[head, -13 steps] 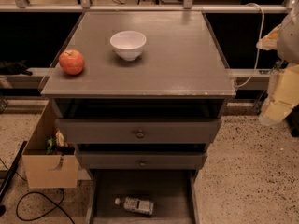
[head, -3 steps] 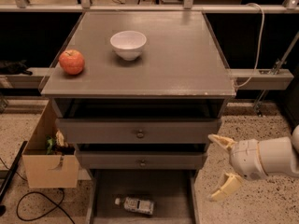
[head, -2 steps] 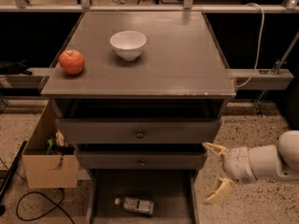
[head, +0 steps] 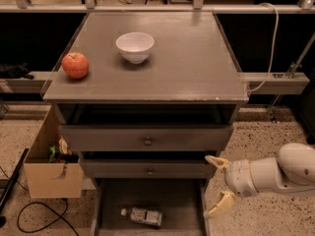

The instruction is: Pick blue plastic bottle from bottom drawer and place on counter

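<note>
The blue plastic bottle (head: 142, 216) lies on its side on the dark floor of the open bottom drawer (head: 177, 200), white cap to the left. The counter (head: 187, 58) is the flat grey-brown cabinet top above. My gripper (head: 215, 187) is at the drawer's right edge, just below the lower knobbed drawer. Its two cream fingers are spread apart and point left, with nothing between them. It is to the right of the bottle and above it, well apart from it.
A white bowl (head: 135, 46) and a red apple (head: 75, 65) sit on the counter's left half. Two knobbed drawers (head: 146, 141) are above the open one. A cardboard box (head: 51, 171) stands left of the cabinet, with a black cable (head: 34, 220) on the floor.
My arm has swung down from the upper right to the drawer's right side and moved left toward the drawer opening. The bottle, bowl and apple have not moved.
</note>
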`<state>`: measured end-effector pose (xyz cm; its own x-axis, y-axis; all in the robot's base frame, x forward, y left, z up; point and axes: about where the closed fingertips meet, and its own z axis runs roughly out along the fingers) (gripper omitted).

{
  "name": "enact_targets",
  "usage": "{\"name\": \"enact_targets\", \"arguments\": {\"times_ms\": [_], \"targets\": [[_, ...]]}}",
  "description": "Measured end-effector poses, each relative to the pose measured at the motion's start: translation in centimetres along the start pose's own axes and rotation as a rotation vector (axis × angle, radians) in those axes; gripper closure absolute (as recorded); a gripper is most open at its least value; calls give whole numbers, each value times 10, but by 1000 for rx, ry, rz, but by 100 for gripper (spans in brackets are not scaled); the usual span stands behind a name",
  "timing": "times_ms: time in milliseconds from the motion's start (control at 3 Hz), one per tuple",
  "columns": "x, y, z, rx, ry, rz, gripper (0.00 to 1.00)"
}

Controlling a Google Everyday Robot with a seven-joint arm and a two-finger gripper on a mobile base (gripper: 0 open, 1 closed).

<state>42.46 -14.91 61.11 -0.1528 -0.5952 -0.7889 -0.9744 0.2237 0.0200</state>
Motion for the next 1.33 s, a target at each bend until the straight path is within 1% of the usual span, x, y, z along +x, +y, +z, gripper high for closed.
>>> {"name": "enact_targets", "arguments": {"times_ms": [333,667,1000,1333], "targets": [[45,11,50,-41,-15,106,0],[99,27,96,-57,4,212,0],[147,57,136,-40,59,217,0],[170,64,155,8,102,178,0]]}}
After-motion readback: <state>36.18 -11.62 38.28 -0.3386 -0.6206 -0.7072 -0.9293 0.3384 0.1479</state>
